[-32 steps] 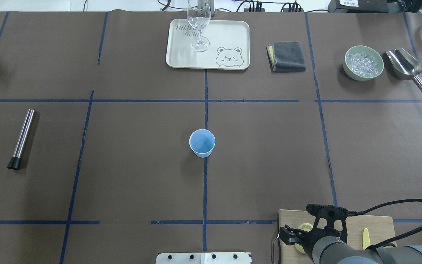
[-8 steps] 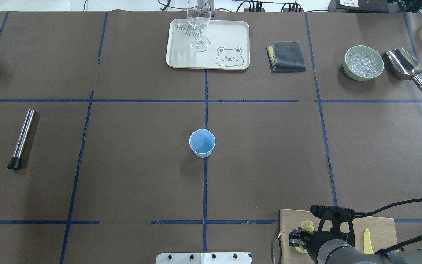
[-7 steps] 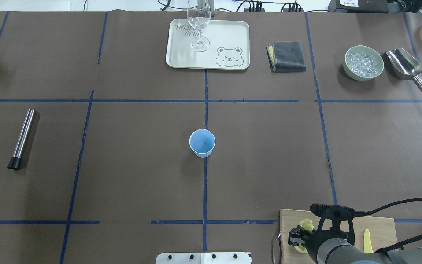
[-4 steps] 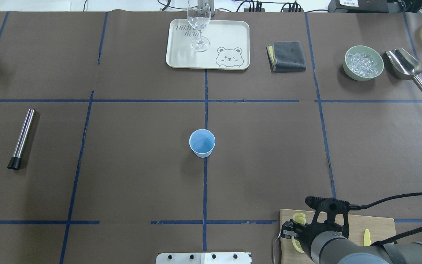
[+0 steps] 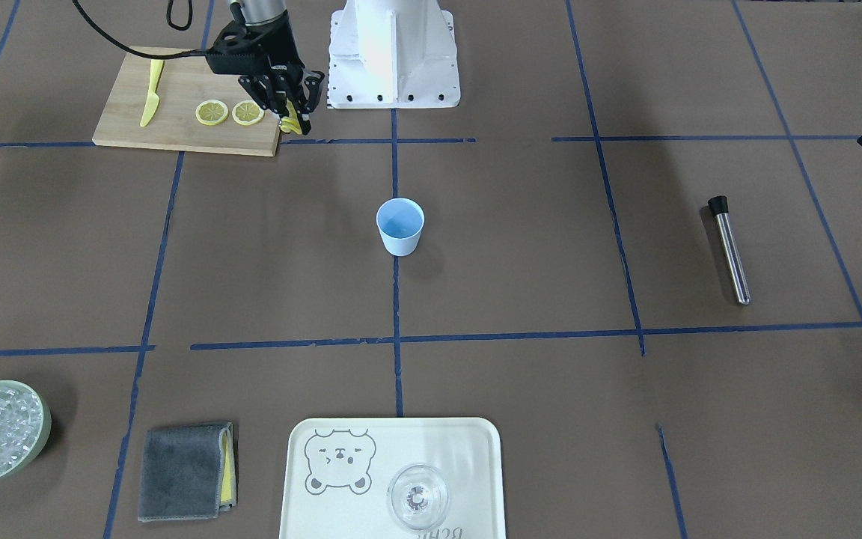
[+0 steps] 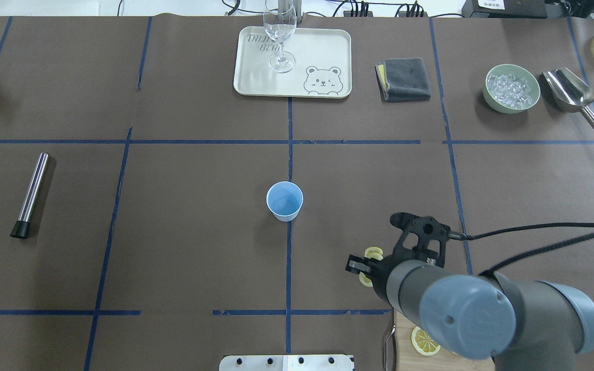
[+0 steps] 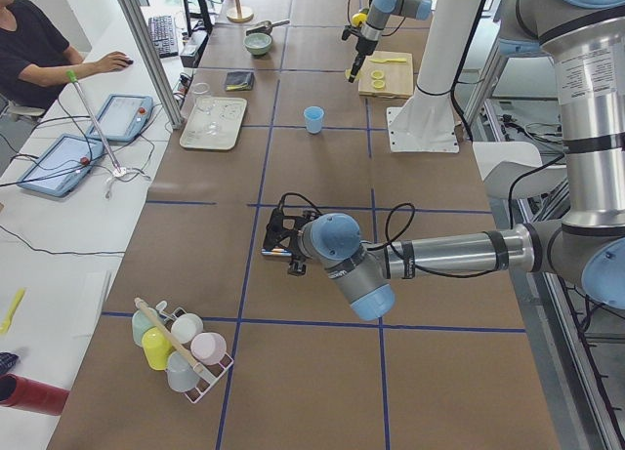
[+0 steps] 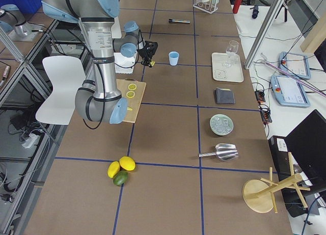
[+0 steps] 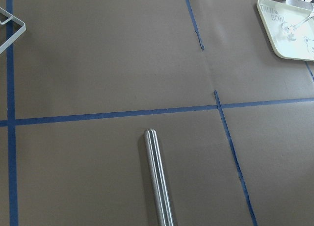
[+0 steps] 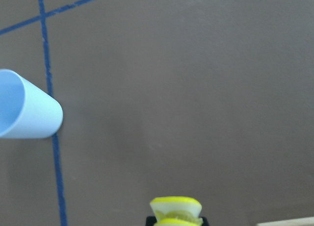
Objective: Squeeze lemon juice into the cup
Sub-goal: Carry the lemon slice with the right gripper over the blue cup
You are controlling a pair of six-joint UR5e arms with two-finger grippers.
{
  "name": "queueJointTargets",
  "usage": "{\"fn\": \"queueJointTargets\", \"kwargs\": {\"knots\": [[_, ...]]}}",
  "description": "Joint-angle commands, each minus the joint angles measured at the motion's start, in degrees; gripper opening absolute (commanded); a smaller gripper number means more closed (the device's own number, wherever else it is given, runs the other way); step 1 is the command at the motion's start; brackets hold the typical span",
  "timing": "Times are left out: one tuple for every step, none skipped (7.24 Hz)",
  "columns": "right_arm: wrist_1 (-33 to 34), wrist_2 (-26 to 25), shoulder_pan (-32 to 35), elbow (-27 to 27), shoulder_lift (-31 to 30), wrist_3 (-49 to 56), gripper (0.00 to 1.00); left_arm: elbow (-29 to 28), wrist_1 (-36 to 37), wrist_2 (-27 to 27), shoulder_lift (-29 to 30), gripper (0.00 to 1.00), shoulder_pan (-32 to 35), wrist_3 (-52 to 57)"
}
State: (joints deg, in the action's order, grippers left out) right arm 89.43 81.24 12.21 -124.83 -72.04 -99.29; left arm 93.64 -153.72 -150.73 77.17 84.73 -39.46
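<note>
My right gripper (image 6: 368, 265) is shut on a folded yellow lemon slice (image 6: 376, 252) and holds it above the table, just off the cutting board's corner. It is to the right of and nearer than the light-blue cup (image 6: 284, 201). The front view shows the same grip (image 5: 295, 118) with the slice (image 5: 292, 125) between the fingers and the cup (image 5: 400, 227) standing upright and apart. In the right wrist view the slice (image 10: 175, 208) is at the bottom edge and the cup (image 10: 24, 111) at the left. My left gripper (image 7: 285, 243) hangs near the steel rod; it is open.
A wooden cutting board (image 5: 124, 112) holds two more lemon slices (image 5: 212, 112) and a yellow knife (image 5: 150, 93). A steel rod (image 6: 31, 194) lies at the left. At the far side stand a tray (image 6: 323, 51) with a wine glass (image 6: 279, 36), a grey cloth (image 6: 403, 79), an ice bowl (image 6: 512, 88) and a scoop (image 6: 570, 93).
My right gripper has risen off the cutting board with the lemon slice in it and moved forward and left, toward the cup. The cup has not moved.
</note>
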Motion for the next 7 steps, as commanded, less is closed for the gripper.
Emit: {"fn": "queueJointTargets", "kwargs": {"knots": [[1.5, 5.7, 8.0, 8.1, 11.2, 1.1, 0.30, 0.0, 0.0, 0.0, 0.0, 1.00, 0.0, 0.0], [1.3, 5.7, 9.3, 13.2, 16.1, 1.0, 0.33, 0.1, 0.0, 0.0, 0.0, 1.00, 0.0, 0.0], [1.2, 5.8, 10.0, 17.6, 20.3, 0.9, 0.34, 0.1, 0.0, 0.1, 0.0, 1.00, 0.0, 0.0], [1.1, 6.0, 10.0, 21.3, 22.9, 0.9, 0.39, 0.2, 0.0, 0.0, 0.0, 1.00, 0.0, 0.0], [1.1, 6.6, 10.0, 21.7, 23.1, 0.9, 0.40, 0.2, 0.0, 0.0, 0.0, 1.00, 0.0, 0.0], [1.0, 6.6, 10.0, 22.4, 23.2, 0.9, 0.41, 0.2, 0.0, 0.1, 0.0, 1.00, 0.0, 0.0], [1.0, 6.6, 10.0, 22.9, 23.3, 0.9, 0.43, 0.3, 0.0, 0.0, 0.0, 1.00, 0.0, 0.0]]}}
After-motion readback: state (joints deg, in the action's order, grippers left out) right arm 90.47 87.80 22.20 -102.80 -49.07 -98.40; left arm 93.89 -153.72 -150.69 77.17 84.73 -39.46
